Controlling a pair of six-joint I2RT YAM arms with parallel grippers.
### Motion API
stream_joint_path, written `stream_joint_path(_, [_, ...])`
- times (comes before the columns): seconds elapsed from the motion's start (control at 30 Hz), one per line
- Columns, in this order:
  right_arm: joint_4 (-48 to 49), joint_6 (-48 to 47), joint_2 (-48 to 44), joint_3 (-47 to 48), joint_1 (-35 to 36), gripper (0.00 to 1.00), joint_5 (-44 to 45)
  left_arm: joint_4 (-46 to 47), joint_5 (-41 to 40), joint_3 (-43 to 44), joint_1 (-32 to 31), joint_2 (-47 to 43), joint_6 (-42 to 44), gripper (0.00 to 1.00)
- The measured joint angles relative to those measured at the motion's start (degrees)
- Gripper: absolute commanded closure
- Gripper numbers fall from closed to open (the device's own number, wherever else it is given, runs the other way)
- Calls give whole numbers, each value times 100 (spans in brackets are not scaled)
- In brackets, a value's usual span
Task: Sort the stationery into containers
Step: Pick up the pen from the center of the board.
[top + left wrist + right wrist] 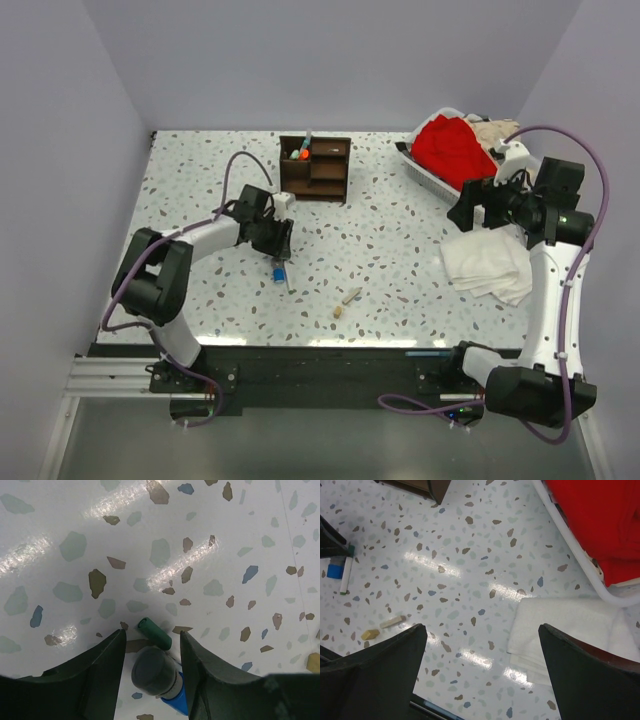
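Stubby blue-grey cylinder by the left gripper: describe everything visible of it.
The stubby cylinder has a rounded dark grey end, matte like rubber or plastic, and a bright blue body behind it, partly hidden. It rests on the speckled tabletop between the open fingers of the left gripper, which flank it closely. Slim gaps show on both sides, so no firm grip is visible. A teal-tipped pen lies just past its grey end; whether they touch is unclear.

Lab cell: bare lilac walls (60,110), speckled tabletop (400,250), left arm (195,243), right arm (556,290) bolted at edge.
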Motion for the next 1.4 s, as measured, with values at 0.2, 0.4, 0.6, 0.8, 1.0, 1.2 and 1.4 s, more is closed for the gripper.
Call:
stream_joint_path(0.2, [13, -7, -4, -103, 0, 1, 7, 20, 87, 0, -55, 107, 0, 58])
stream_joint_path(0.4, [11, -33, -4, -164, 0, 1, 11, 98, 120, 170, -409, 284, 9, 62])
stream_joint_path(0.6, [11, -127, -7, -164, 0, 1, 11, 184, 131, 398, -800, 514, 13, 66])
stream_joint_path(0.8, [2, -273, -81, -168, 0, 1, 31, 175, -50, 385, -955, 481, 61, 61])
stream_joint_path(1.0, [0, -337, -157, -258, 0, 1, 28, 96, -367, 254, -1064, 332, 258, 57])
stream_joint_path(1.2, [13, -330, -157, -291, 2, 1, 24, 44, -664, 221, -1115, 299, 531, 73])
stream_joint_path(1.4, [28, -326, -157, -313, 2, 1, 26, -79, -828, 380, -1123, 407, 885, 100])
